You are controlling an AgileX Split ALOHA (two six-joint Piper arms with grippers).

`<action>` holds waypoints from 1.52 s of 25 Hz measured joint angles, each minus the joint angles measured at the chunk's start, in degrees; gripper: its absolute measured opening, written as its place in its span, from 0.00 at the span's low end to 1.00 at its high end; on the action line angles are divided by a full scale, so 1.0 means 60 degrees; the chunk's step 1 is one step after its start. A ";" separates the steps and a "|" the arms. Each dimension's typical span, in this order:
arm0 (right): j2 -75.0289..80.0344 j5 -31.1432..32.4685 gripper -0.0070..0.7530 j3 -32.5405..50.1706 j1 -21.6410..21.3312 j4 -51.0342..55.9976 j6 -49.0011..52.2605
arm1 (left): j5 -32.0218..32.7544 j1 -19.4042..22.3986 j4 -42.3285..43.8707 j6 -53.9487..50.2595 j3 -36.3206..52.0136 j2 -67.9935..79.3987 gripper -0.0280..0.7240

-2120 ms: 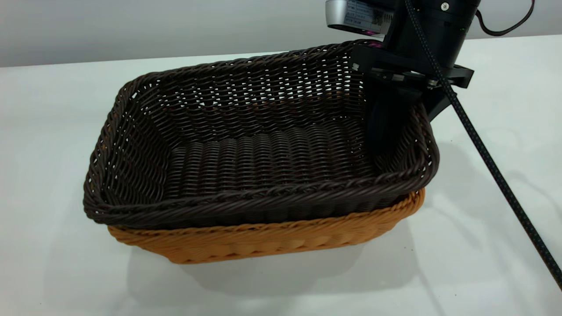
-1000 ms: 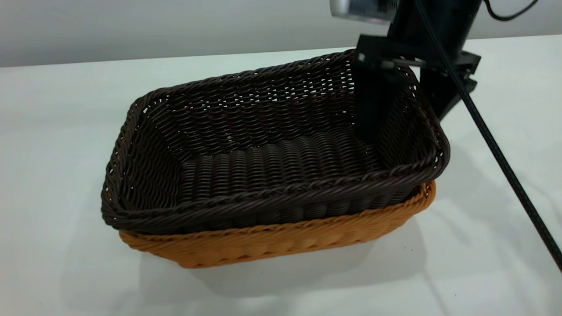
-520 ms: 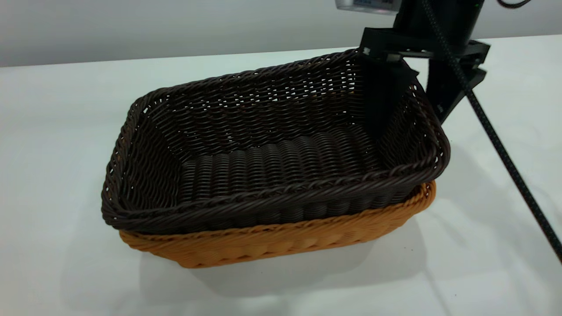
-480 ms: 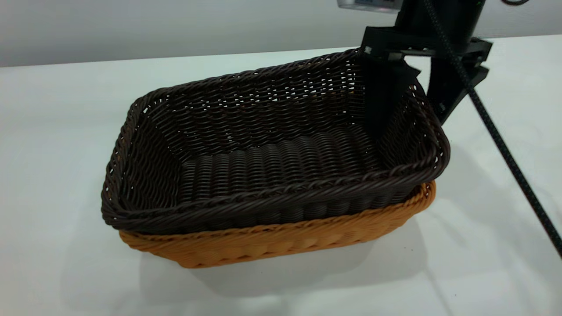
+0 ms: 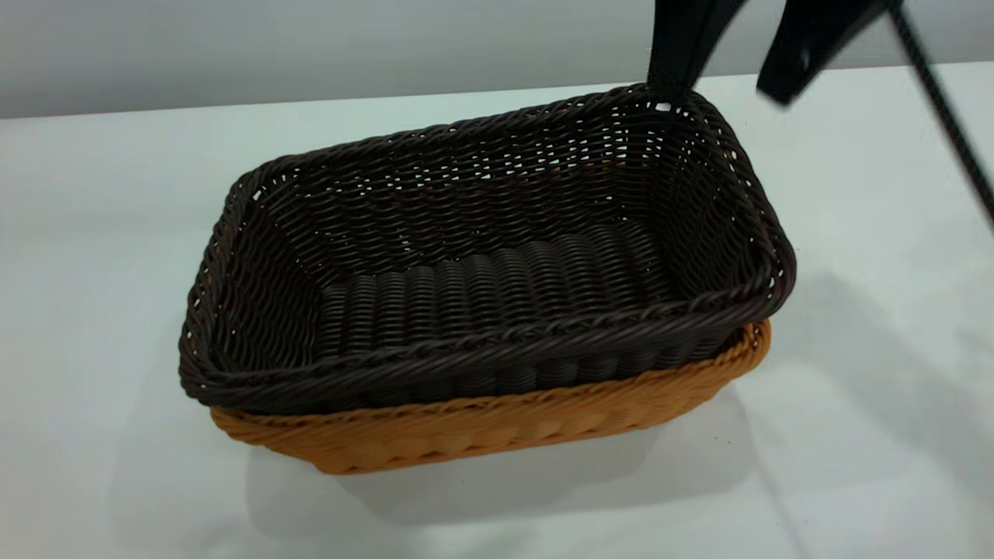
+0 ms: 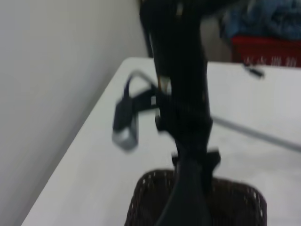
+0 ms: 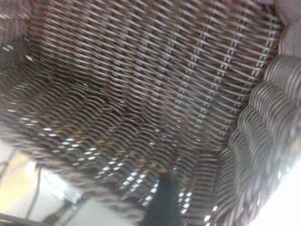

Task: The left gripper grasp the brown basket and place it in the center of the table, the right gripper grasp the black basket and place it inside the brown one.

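Black fingers of the right gripper (image 5: 726,74) hanging spread apart, gripping nothing, straddling from above the far-right corner of the black basket (image 5: 481,256). Inner finger tip sitting just at the braided rim; outer finger out past the wall, over the table (image 5: 854,233).

Going outward: black basket lying below and to the exterior view's left of that gripper, long axis running left-right and skewed a little, right end farther from the camera. Nesting inside the brown basket (image 5: 497,423), only the tan front wall and right-hand rim showing under the dark rim. Both sitting about mid-table.

Right wrist view looking straight down into the dark weave.

Left gripper: cannot tell open or shut; not appearing in the exterior view. Left wrist view showing the right arm upright over the basket's end, so looking on from farther off.

Judging placement done; remaining move probably straight up and clear, watching the inner finger against the rim.
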 joint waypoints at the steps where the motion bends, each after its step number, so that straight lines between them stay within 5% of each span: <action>1: -0.0252 0.0000 0.86 0.0000 0.0000 0.0070 0.0114 | 0.0207 0.0000 0.0149 -0.0010 0.0000 -0.0066 0.68; 5: -0.1277 0.0019 0.69 0.0009 0.0009 0.0503 0.0145 | 0.1338 0.0000 0.0848 -0.0430 0.0000 -0.0314 0.46; 9: -0.2269 0.0019 0.35 0.0009 0.0015 0.0488 0.0057 | 0.2564 0.0000 0.1295 -0.1391 0.0000 -0.0666 0.14; 11: -0.2700 0.0007 0.15 0.0098 0.0167 0.0460 -0.0110 | 0.3042 0.0000 0.1584 -0.1990 0.0006 -0.0917 0.07; 13: -0.3140 -0.0011 0.06 0.0316 0.0406 0.0523 -0.0393 | 0.3347 0.0000 0.2041 -0.2517 0.0058 -0.1211 0.05; 20: -0.5152 -0.0109 0.01 0.2100 0.1642 -0.0079 -0.1108 | 0.3236 0.0000 0.2544 -0.3810 0.1017 -0.2761 0.04; 28: -0.8608 -0.2127 0.01 0.4408 0.2225 -0.1568 -0.1021 | 0.3088 0.0000 0.3630 -0.5153 0.3093 -0.5192 0.04; 38: -1.3089 -0.0975 0.01 0.6729 0.2213 -0.1698 -0.0025 | 0.4665 0.0000 0.4222 -0.7061 0.4477 -0.7438 0.04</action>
